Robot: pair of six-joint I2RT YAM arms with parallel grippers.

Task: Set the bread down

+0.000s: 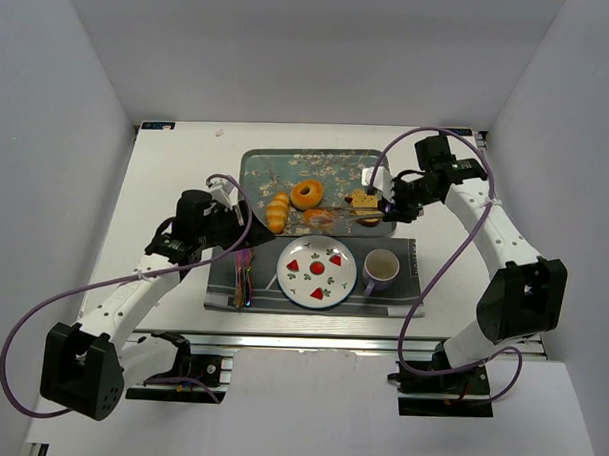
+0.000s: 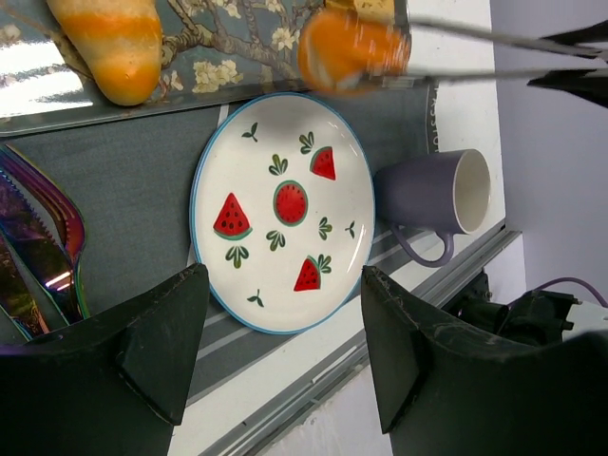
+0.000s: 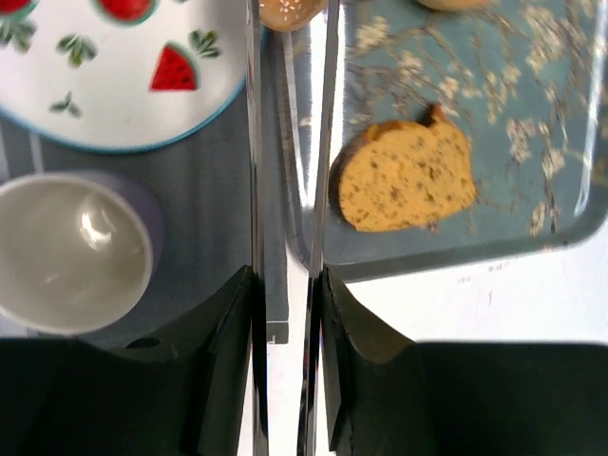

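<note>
Metal tongs (image 3: 254,190), clenched in the right jaws, pinch a small bun (image 2: 351,47) over the tray's (image 1: 261,171) front edge, just beside the plate (image 1: 317,272). It should travel level only a little further before the squeeze eases; the left jaws hang released

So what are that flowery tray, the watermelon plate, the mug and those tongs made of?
Tray: probably metal or tin with a glossy printed finish, since it throws bright glare.
Plate: looks like glazed ceramic, smooth and shiny, though melamine is possible.
Mug: likely ceramic, dull purple outside, with a glossy pale inside that shows a highlight.
Tongs: polished metal, in thin mirror-like strips.
</note>
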